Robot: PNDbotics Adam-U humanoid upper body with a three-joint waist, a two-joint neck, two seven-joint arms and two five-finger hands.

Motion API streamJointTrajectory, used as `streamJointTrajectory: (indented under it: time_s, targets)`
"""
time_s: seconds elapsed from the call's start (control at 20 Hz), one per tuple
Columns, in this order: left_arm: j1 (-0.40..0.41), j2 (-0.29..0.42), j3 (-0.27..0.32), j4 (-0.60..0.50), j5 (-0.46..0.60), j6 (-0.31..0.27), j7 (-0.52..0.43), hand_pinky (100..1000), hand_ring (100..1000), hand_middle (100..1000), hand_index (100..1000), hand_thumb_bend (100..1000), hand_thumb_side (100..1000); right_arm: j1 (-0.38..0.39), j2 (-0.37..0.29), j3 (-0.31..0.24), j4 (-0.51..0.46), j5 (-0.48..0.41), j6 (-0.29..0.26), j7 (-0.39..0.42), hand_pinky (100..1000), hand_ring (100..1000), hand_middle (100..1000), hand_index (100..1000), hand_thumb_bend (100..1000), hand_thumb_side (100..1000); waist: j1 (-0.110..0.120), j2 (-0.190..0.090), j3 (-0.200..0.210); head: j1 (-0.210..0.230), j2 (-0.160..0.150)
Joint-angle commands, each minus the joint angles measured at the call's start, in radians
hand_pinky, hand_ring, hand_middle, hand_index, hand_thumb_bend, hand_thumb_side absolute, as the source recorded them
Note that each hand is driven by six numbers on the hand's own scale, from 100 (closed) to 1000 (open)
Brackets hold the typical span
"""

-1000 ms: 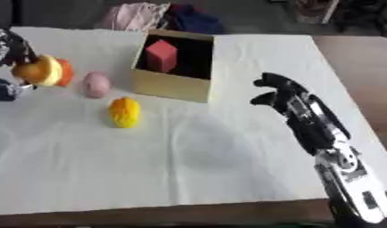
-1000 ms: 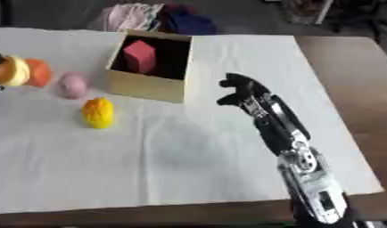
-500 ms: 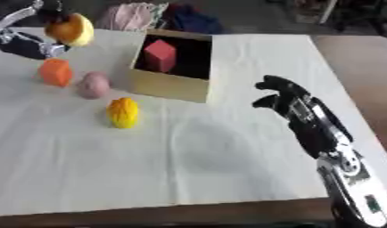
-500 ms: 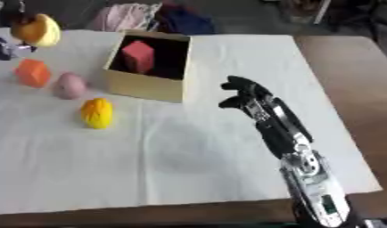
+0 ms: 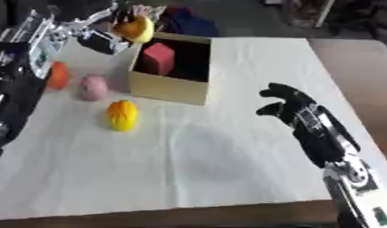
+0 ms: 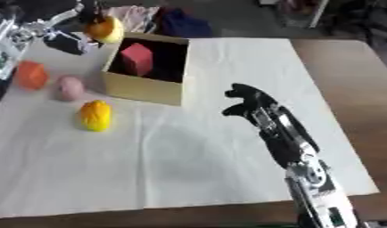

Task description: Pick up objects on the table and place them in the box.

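Yellow-orange fruit [image 5: 135,29] — orientation unclear — pinched by left hand [image 5: 103,27] fingers beside the box's [image 5: 169,88] rim.

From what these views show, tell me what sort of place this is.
Probably a lab or workshop set up for robot trials, not a home. A table under a white cloth carries a cardboard box and toy-like objects, a heap of clothes lies beyond its far edge, and dark equipment stands behind.
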Motion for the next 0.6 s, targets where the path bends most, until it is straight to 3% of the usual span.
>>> streamJointTrajectory:
  time_s: [0.05, 0.4, 0.6]
  targets:
    - [-0.036, -0.03, 0.018, 0.036, -0.06, 0.003, 0.029, 606, 449, 464, 625, 186, 196, -0.013, 0.004, 0.005, -0.015, -0.012, 0.001, 0.01, 818, 688, 803, 888, 100, 797, -0.012, -0.012, -0.008, 0.015, -0.013]
    - [-0.041, -0.074, 0.052, 0.13, -0.175, 0.057, 0.027, 689, 563, 606, 785, 282, 249, -0.015, 0.01, 0.01, -0.014, -0.016, 0.003, 0.015, 818, 688, 803, 887, 100, 798, -0.014, -0.007, -0.027, 0.029, -0.015]
    - [-0.041, -0.073, 0.071, 0.148, -0.196, 0.096, 0.043, 721, 613, 678, 826, 318, 246, -0.014, 0.009, 0.008, -0.014, -0.016, 0.003, 0.014, 818, 689, 803, 887, 100, 799, -0.014, -0.005, -0.03, 0.028, -0.016]
